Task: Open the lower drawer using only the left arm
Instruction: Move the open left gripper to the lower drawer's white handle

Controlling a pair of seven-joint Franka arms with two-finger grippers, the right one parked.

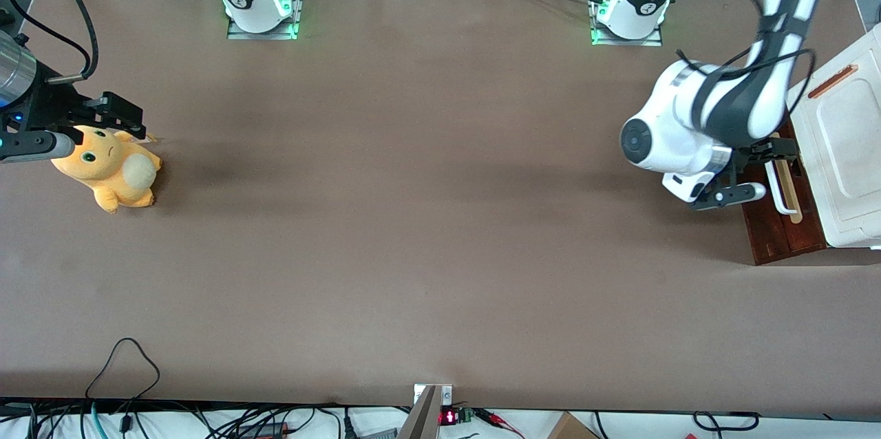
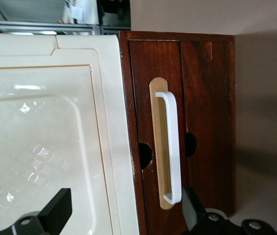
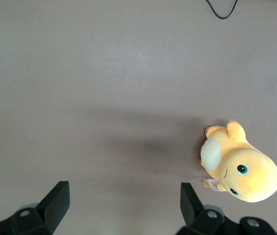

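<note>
pincer position at lower drawer handle

pincer of the left arm hangs over the lower drawer at the worktop edge on the working arm's end. fingers stand apart, one over the cream-white panel, the other just beside the white loop handle; neither touches it. drawer front is dark reddish-brown, handle on a pale wood strip. orange plush toy lies near the edge at the parked arm's end.

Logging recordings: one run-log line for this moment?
left arm | gripper open, before white handle | lower drawer shut | no contact
</note>
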